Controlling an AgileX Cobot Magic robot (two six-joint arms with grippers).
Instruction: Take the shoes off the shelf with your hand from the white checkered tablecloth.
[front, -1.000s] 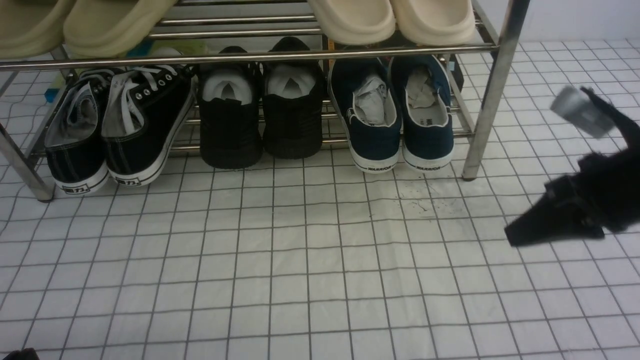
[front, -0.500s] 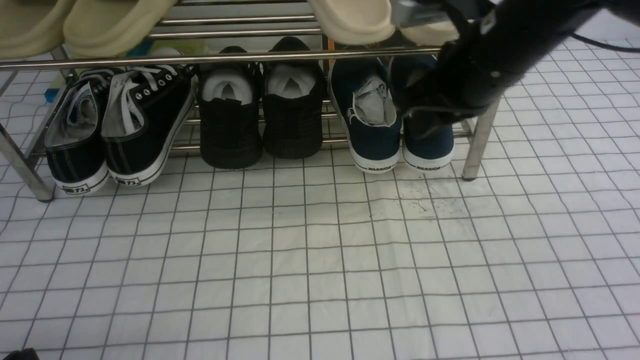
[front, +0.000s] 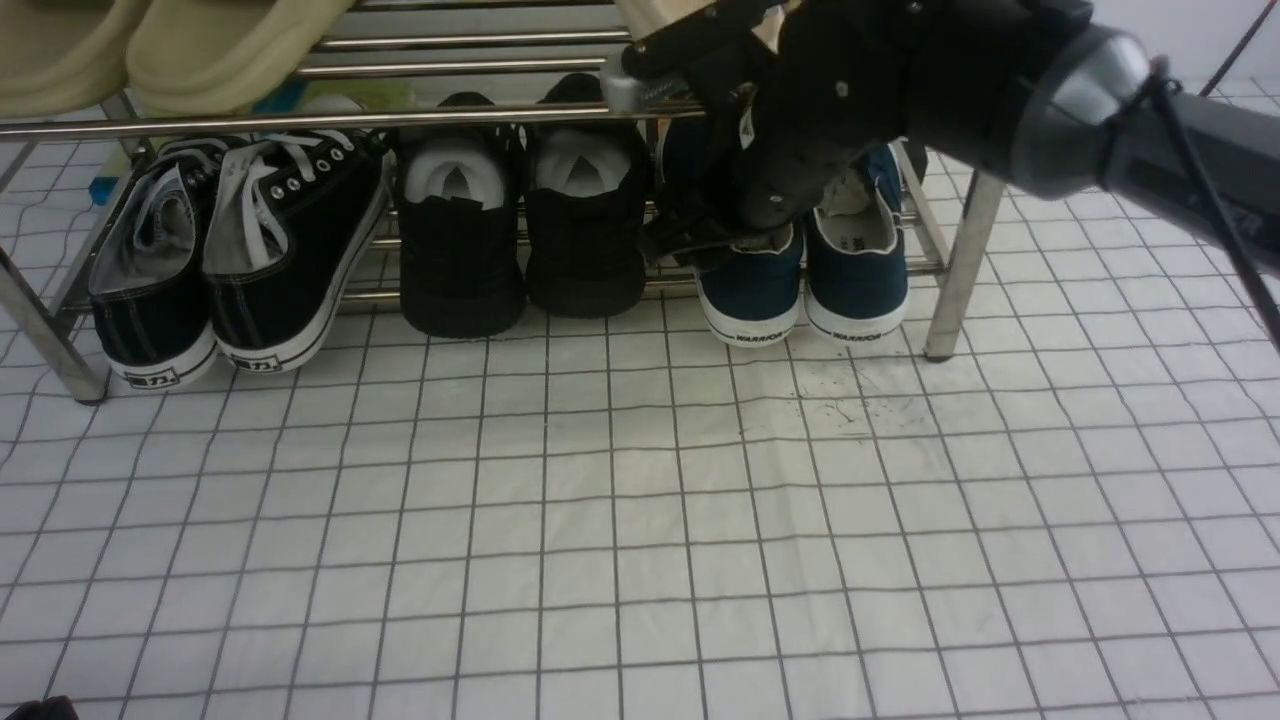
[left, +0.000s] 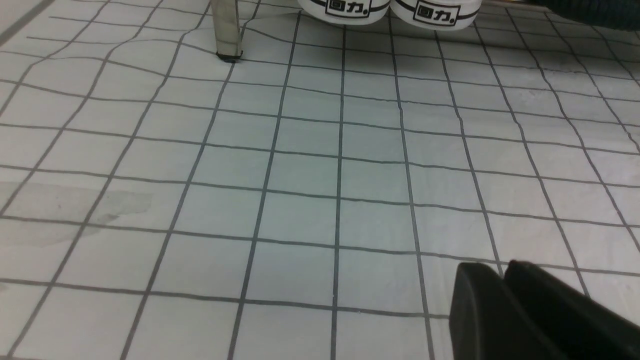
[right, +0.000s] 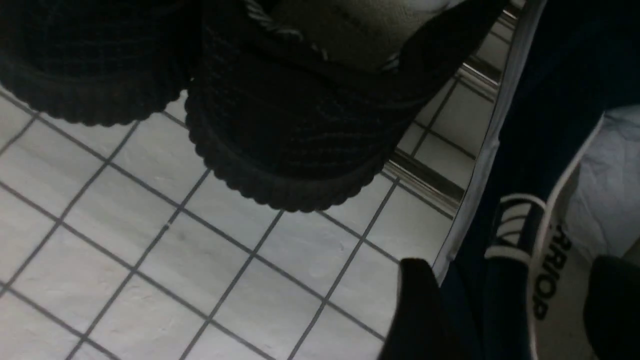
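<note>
The navy-blue shoes stand side by side on the lowest tier of the chrome shelf (front: 962, 250), at its right end. Their heels face me: the left shoe (front: 752, 295) and the right shoe (front: 858, 275). My right gripper (front: 715, 240) is open at the left shoe's heel. In the right wrist view (right: 515, 310) one finger (right: 415, 310) is outside the shoe's side and the other (right: 615, 300) is over the white insole, with the "WARRIOR" heel (right: 505, 250) between them. My left gripper (left: 502, 270) is shut and empty, low over the white checkered tablecloth (front: 640, 500).
An all-black textured pair (front: 520, 230) stands right beside the navy left shoe. Black lace-up sneakers (front: 240, 250) are at the rack's left end, and beige slippers (front: 200, 50) are on the tier above. The right upright leg stands close to the navy right shoe. Dirt specks (front: 840, 405) lie in front.
My right arm has swung in from the right side of the cloth, passed over the right navy shoe and now has its open gripper at the left navy shoe's heel. The shoes have not moved.
</note>
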